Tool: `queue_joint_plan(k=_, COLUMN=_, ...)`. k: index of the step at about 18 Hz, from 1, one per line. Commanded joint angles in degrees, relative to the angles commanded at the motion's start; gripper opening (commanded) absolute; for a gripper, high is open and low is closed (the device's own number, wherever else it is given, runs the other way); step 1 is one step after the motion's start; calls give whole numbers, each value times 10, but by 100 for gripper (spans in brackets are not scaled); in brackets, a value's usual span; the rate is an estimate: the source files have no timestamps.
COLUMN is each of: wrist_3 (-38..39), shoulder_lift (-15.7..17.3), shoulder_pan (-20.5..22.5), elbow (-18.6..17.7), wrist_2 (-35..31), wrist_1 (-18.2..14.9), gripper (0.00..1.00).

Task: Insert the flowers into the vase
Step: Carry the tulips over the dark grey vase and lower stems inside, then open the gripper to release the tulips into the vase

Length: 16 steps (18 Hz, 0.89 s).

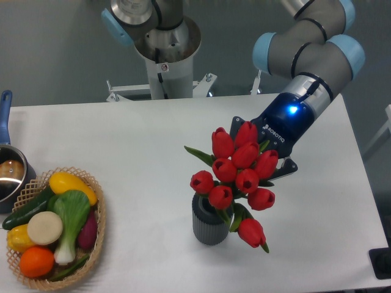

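Note:
The flowers (237, 175), a bunch of red tulips with green stems and leaves, hang in the air tilted toward the lower left. My gripper (263, 145) is shut on them from the upper right, and the buds hide most of its fingers. The vase (208, 230), a short dark grey ribbed cylinder, stands upright on the white table just below the bunch. The lowest buds and leaves overlap the right part of its mouth. Whether any stem reaches inside the vase cannot be told.
A wicker basket (99, 213) of toy vegetables, with a bok choy (71, 215) in it, sits at the front left. A steel pot (8, 176) with a blue handle stands at the left edge. The arm's base (164, 56) stands behind the table. A dark object (381, 263) lies at the front right corner.

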State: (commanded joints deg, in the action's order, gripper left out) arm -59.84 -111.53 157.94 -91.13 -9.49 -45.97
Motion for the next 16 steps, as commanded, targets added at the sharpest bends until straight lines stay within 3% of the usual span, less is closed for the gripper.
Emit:
queue_joint_plan(k=6, wrist_3=-44, shoulder_lift=-1, shoulder_pan=-8, elbow=-56, wrist_2=0, wrist_1=1, gripper=0)
queue_joint_plan(k=16, wrist_3=-62, shoulder_lift=-3, shoulder_pan=8, elbow=-84, wrist_2=-4, wrist_1=1, gripper=11)
